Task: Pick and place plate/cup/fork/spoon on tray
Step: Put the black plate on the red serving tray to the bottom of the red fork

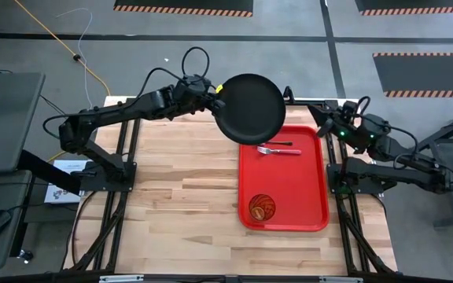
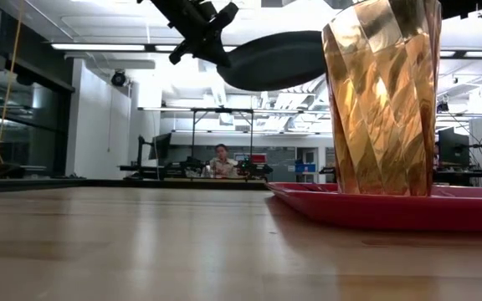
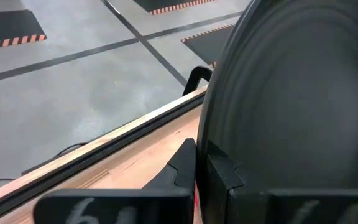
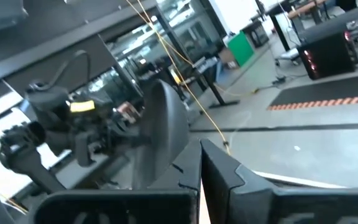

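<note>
My left gripper [image 1: 215, 94] is shut on the dark plate [image 1: 250, 108], held high over the table's far edge and the far left corner of the red tray [image 1: 309, 177]. In the low view the plate [image 2: 274, 60] hangs well above the tray [image 2: 392, 209]. The amber cup [image 1: 261, 207] stands upright on the tray's near end. The pink-handled fork [image 1: 283, 151] and the grey spoon [image 1: 278, 144] lie side by side on the tray's far part. My right gripper [image 4: 199, 171] is shut and empty, beyond the tray's far right corner [image 1: 321, 119]. My left gripper pinches the plate's rim [image 3: 202, 134] between its two fingers, on the side of the plate toward the table's left. The fingers come at it slanting down from the left. The plate is lifted clear and stays close to level.
Bare wood [image 1: 179, 189] stretches left of the tray. The arms' black frames stand at both table sides [image 1: 124, 169]. A person [image 2: 221, 159] sits far back in the room beyond the table.
</note>
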`<action>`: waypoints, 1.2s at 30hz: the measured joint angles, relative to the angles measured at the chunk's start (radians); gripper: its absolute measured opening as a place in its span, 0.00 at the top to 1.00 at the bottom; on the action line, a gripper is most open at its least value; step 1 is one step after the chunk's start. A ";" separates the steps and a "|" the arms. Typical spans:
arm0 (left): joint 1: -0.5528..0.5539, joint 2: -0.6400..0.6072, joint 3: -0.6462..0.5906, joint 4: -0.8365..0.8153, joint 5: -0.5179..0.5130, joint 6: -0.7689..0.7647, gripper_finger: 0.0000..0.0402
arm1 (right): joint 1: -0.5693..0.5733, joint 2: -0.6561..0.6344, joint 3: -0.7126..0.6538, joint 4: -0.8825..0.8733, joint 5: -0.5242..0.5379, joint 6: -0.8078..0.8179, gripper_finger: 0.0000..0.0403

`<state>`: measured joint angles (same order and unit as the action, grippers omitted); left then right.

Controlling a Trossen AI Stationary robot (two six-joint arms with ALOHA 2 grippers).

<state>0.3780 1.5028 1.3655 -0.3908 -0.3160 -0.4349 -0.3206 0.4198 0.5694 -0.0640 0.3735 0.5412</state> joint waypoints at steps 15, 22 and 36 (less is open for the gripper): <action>-0.012 0.008 0.000 0.002 0.017 0.017 1.00 | 0.000 0.000 0.000 0.056 -0.034 0.000 1.00; -0.058 0.094 -0.001 0.066 0.007 -0.035 1.00 | 0.000 0.000 0.000 0.055 -0.036 0.000 1.00; -0.180 0.310 -0.001 0.240 0.042 -0.174 1.00 | 0.000 0.000 0.000 0.054 -0.044 -0.012 1.00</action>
<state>0.1985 1.8131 1.3643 -0.1506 -0.2738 -0.6086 -0.3202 0.4203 0.5694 -0.0101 0.3291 0.5291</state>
